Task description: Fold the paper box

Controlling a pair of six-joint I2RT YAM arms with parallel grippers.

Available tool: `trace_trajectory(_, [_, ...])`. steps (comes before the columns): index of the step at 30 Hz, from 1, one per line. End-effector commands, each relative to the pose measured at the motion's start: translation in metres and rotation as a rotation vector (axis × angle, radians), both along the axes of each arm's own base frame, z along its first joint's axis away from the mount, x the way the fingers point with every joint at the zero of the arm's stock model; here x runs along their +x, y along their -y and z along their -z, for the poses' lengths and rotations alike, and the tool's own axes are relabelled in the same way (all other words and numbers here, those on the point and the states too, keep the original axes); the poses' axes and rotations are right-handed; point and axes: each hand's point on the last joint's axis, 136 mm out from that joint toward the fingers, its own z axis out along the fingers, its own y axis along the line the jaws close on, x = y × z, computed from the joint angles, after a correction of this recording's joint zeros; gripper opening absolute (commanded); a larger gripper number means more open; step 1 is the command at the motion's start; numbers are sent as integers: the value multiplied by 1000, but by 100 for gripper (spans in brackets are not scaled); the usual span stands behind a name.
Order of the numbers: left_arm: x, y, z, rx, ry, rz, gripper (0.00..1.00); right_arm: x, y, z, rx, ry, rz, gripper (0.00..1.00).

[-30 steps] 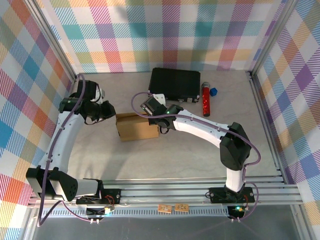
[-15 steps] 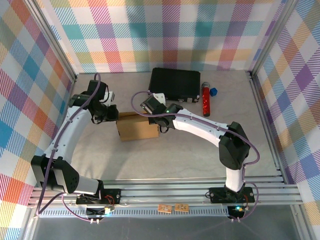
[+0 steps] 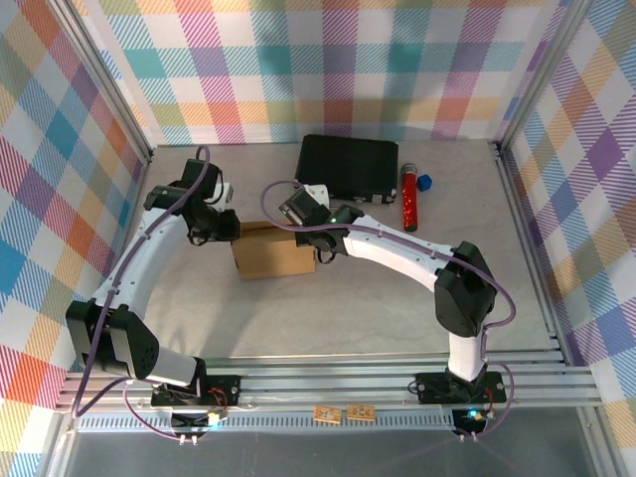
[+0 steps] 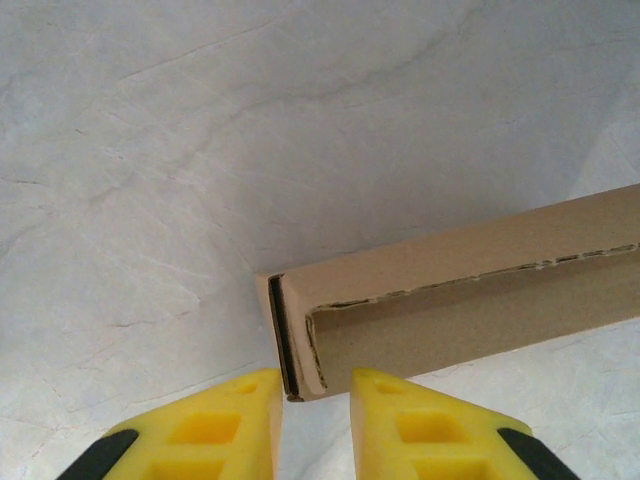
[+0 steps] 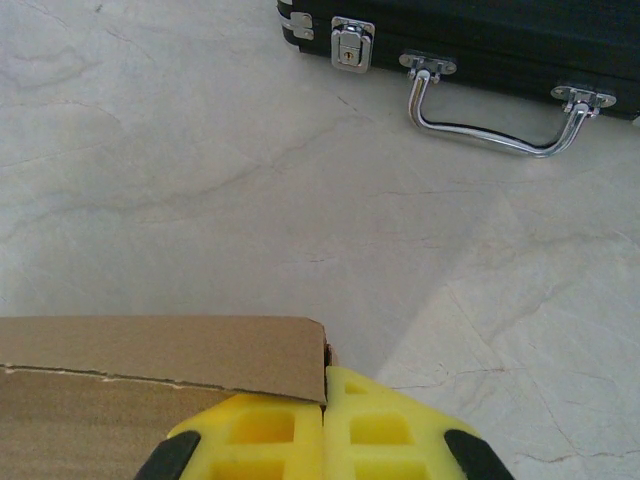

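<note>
Marbled tabletop [image 3: 348, 308] w/ corrugated paper box [image 3: 273, 254]

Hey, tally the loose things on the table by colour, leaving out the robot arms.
Brown: 1, paper box
Black: 1, hard case
Red: 1, tube
Blue: 1, small block
Total: 4

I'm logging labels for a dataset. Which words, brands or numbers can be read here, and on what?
None can be read.
Cardboard box: plain, no print.
Black case: no label visible.
Two small tags by the front rail: marks too small to read.
</note>
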Motion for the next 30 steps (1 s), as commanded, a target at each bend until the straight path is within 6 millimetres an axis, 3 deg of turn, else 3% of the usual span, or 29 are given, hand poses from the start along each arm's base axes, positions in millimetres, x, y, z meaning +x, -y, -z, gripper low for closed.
trace_trajectory(1, [6,5,-8,0,41,29,25,-12,12,31,-107,-101,-25,0])
trace_trajectory(10, [11,-1,7,50,16,24,18,-12,11,31,-106,-102,-29,0])
trace_trajectory(18, [14,-3,1,61,41,15,4,-13,12,31,-107,-106,-28,0])
trace_trajectory(30, [6,-5,17,43,28,-25,0,-13,11,31,-100,-111,-25,0])
